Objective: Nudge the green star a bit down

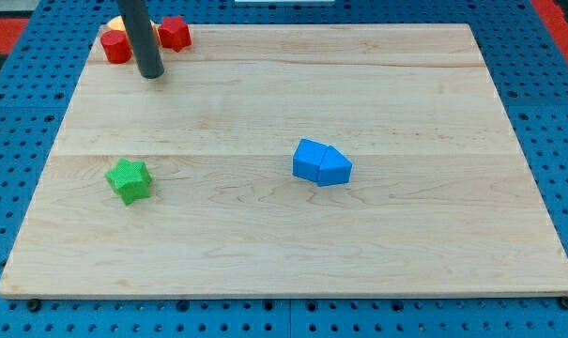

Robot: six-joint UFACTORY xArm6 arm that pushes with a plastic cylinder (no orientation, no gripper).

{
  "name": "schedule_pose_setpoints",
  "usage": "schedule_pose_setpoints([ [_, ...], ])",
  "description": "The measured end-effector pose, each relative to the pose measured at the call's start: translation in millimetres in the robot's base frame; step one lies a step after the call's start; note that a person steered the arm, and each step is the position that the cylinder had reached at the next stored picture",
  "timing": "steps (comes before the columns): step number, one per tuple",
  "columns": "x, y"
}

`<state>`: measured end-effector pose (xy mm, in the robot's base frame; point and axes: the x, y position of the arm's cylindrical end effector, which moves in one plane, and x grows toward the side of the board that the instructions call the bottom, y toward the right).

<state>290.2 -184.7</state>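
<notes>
Crowding the upper left corner of the wooden board are a red cylinder, a red block of faceted shape, and a sliver of yellow block peeking out behind the cylinder. My tip stands between the two red pieces, just below them; it is a bare rod end, grasping nothing and touching no block that I can make out. Right of the frame's centre, a blue cube-like block and a blue triangular block sit pressed together.

Nothing lies between my tip and the green star, which sits in the lower left part of the frame, well below my tip and slightly to its left, far from the blue pair. The board below the star is bare wood.

The star is squat and roughly as wide as tall, so it has no clear long axis; one point aims toward the frame's top. Its top face is bright green, its sides darker.
</notes>
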Motion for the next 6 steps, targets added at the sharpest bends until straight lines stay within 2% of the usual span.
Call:
schedule_pose_setpoints([
  [1, -24, -5],
  [2, -28, -2],
  [3, 0, 16],
  [5, 107, -19],
  [6, 174, -27],
])
